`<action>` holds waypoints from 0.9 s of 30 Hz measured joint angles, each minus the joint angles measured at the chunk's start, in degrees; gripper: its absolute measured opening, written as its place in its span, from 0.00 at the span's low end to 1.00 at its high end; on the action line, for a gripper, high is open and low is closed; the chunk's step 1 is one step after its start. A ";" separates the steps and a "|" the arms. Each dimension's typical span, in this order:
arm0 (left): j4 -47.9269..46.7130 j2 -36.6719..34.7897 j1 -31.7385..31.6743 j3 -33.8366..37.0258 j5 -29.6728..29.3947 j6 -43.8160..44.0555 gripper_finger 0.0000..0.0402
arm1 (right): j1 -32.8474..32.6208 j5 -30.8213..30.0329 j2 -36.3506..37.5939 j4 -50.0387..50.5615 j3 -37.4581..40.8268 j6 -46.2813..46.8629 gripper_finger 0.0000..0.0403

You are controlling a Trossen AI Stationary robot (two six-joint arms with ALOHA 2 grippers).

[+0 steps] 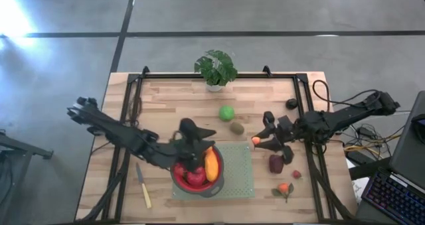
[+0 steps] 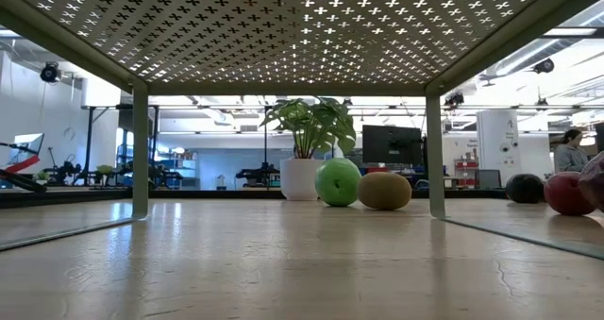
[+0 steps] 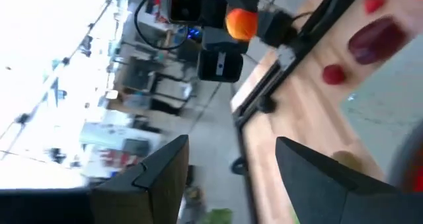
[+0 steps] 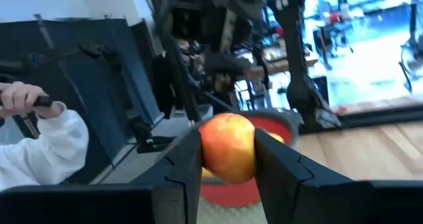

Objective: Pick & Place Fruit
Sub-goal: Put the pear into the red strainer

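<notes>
My right gripper is shut on a small orange fruit, held in the air beside the green mat's far right corner. My left gripper stands open with nothing between its fingers, over the far rim of the red bowl. A red apple and an orange elongated piece lie in the bowl. On the wooden table rest a green ball, a brown kiwi, a dark-red lump, a tiny red piece and a tiny orange one. My right gripper pinches the small orange fruit by two opposite sides between its two fingers. The fingers lie about level and come from the table's right side. The fruit is lifted clear of the table.
A potted plant stands at the far edge. A pale-handled knife lies left of the bowl. A dark round piece sits at the far right. A person's hand in a white sleeve shows beyond the table.
</notes>
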State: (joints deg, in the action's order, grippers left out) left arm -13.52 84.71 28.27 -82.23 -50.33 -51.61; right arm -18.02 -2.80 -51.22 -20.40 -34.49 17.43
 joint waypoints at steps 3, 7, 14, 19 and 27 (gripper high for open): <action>4.18 3.76 -0.04 -1.00 -1.02 -4.37 0.58 | -1.07 -0.13 -0.27 -1.75 0.01 -2.14 0.27; 10.27 8.00 -0.04 -2.11 -1.72 -11.11 0.58 | -1.97 -0.14 -2.10 -4.37 0.01 -4.73 0.29; 18.01 11.17 0.00 -2.29 -4.00 -18.95 0.58 | -2.38 -0.16 -9.01 -11.48 0.10 -9.21 0.26; 18.15 11.40 0.13 -2.06 -3.66 -18.05 0.58 | -2.38 -0.17 -13.72 -19.32 0.12 -12.38 0.27; 18.21 11.43 0.37 -2.04 -2.34 -17.98 0.58 | -2.34 -0.19 -18.58 -26.26 -1.33 -13.49 0.26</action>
State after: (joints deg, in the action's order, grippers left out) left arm 4.69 96.14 28.64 -84.27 -52.67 -69.59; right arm -20.36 -2.99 -69.80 -46.65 -35.82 3.93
